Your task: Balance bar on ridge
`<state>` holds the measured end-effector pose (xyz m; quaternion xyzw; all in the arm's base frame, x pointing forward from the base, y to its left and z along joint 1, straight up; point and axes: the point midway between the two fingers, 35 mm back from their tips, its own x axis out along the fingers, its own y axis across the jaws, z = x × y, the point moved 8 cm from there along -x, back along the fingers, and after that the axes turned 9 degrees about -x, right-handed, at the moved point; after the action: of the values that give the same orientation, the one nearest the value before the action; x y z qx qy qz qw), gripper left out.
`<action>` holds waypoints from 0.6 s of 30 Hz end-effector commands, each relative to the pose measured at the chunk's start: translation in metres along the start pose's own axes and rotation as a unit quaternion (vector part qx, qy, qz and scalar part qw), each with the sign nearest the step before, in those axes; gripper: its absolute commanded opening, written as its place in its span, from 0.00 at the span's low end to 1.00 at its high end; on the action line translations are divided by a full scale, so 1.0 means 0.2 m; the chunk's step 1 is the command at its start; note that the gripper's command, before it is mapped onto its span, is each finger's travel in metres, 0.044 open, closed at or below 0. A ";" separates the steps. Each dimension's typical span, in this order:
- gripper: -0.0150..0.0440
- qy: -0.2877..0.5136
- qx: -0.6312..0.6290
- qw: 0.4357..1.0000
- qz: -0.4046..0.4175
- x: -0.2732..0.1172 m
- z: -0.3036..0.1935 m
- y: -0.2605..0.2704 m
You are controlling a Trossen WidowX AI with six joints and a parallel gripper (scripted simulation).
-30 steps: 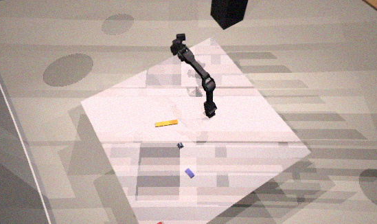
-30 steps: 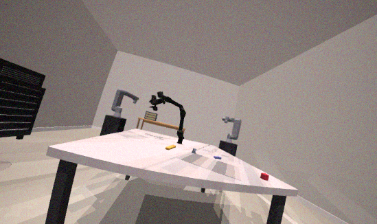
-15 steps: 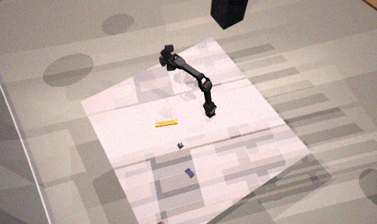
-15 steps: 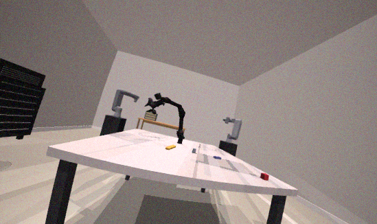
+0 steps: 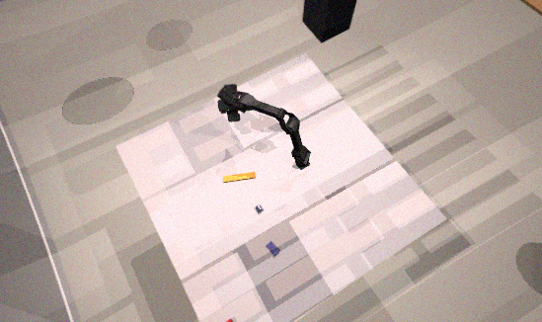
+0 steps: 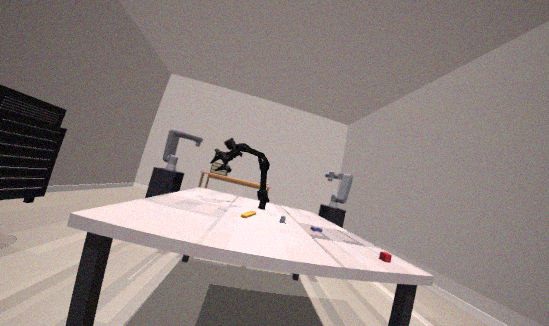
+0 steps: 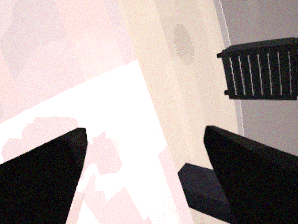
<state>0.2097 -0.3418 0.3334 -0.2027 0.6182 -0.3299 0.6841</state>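
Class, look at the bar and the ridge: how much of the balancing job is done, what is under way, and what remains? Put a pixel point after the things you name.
Done: nothing visible; the orange bar [image 5: 239, 177] [image 6: 248, 214] lies on the table [image 5: 193, 237] [image 6: 210, 240], away from the small gray piece [image 5: 259, 209] [image 6: 282, 219], probably the ridge.
In hand: nothing; the gripper [image 5: 227, 118] [image 6: 222, 162] [image 7: 147, 135] is open, away from the bar.
Left: grasp, lift, balance level, release.

From my top view I look steeply down from well above, the surface tilted mid-frame; my exterior looks across it from a near edge (all three share it). My wrist looks past the pincer, close by, toward its corner.
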 end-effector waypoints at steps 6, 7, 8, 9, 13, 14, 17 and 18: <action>0.79 -0.029 0.004 0.996 0.088 0.00 0.19 0.27; 0.79 -0.032 0.004 0.995 0.097 0.00 0.21 0.30; 0.79 -0.034 0.004 0.994 0.107 -0.01 0.23 0.33; 0.79 -0.037 0.004 0.993 0.116 -0.01 0.25 0.37; 0.79 -0.040 0.006 0.987 0.153 -0.03 0.32 0.49; 0.79 -0.040 0.007 0.986 0.162 -0.04 0.33 0.52; 0.79 -0.037 0.009 0.981 0.190 -0.05 0.38 0.62; 0.79 -0.035 0.010 0.979 0.199 -0.06 0.39 0.65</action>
<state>0.3003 -0.2673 0.2777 -0.1037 0.6102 -0.2076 0.7575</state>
